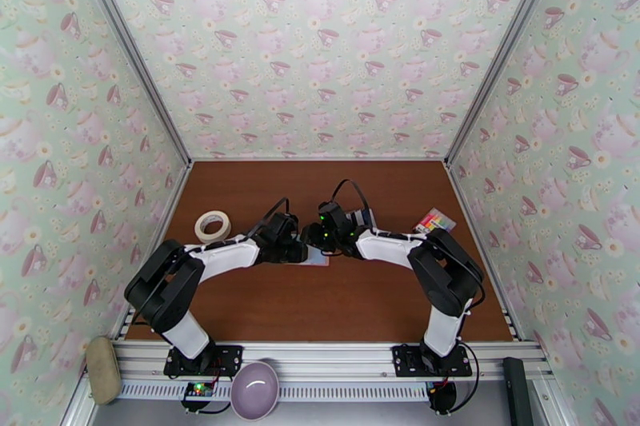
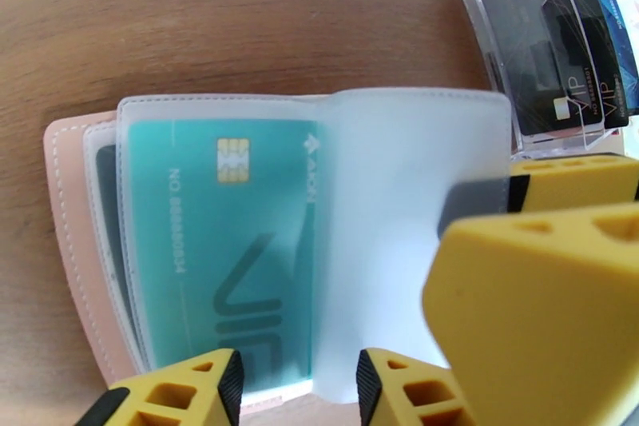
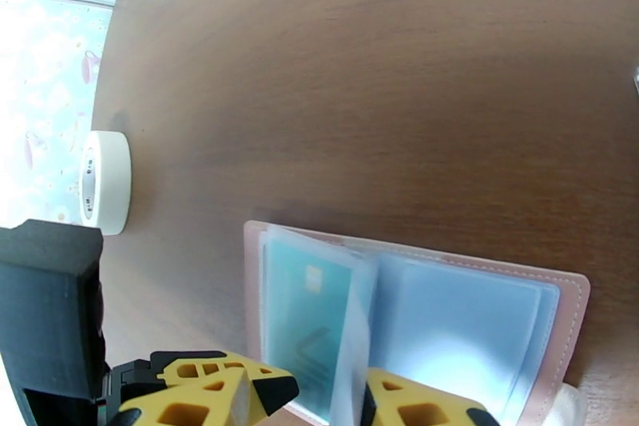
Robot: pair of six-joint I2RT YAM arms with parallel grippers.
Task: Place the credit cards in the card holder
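Item: card holder, lay open on the table between my arms, teal card sleeved inside. My left claw: apart at its edge. My right claw: apart, astride a raised sleeve leaf.

The card holder lies open on the table just ahead of the left gripper. One card sits in the sleeve on its left page, and a stand of credit cards is farther ahead to the right. For the right gripper the holder is directly in front, with one sleeve leaf rising between its fingers and the tape roll well apart to the left.
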